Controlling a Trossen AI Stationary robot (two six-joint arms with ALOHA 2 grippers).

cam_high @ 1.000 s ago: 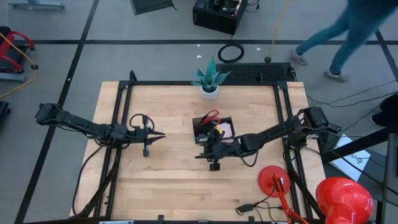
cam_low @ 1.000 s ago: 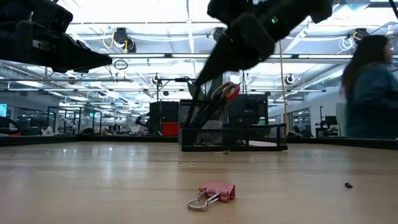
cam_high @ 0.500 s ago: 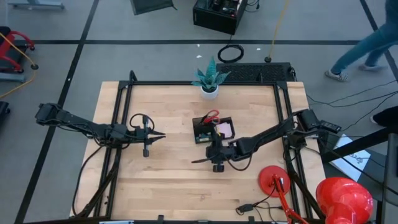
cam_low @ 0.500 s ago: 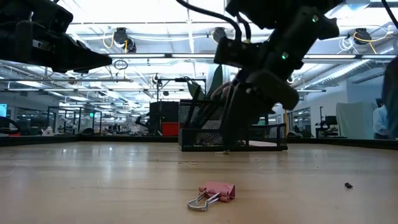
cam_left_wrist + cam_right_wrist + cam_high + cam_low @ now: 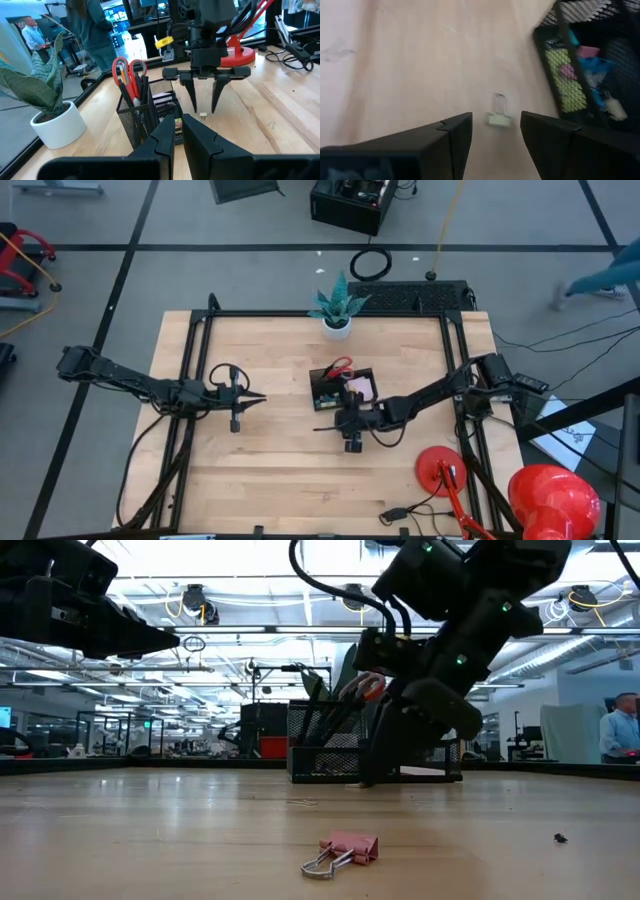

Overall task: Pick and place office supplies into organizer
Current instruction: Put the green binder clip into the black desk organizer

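Lining up on a small pale binder clip beside the organizer

My left gripper [image 5: 258, 397] is waiting at the table's left, fingers closed on nothing. My right gripper [image 5: 204, 106] is hanging with fingers spread, tips pointing down at the pale clip [image 5: 499, 119] lying just beside the black mesh organizer [image 5: 341, 387]; next, I judge, lower and pinch. A pink clip [image 5: 342, 851] is lying apart on the wooden table [image 5: 280, 470], lab beyond.

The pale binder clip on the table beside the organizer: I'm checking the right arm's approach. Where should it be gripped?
Grip the binder clip across its pale body, coming straight down. It lies flat with its wire loop pointing away, and the open right gripper already straddles it, next to the organizer.
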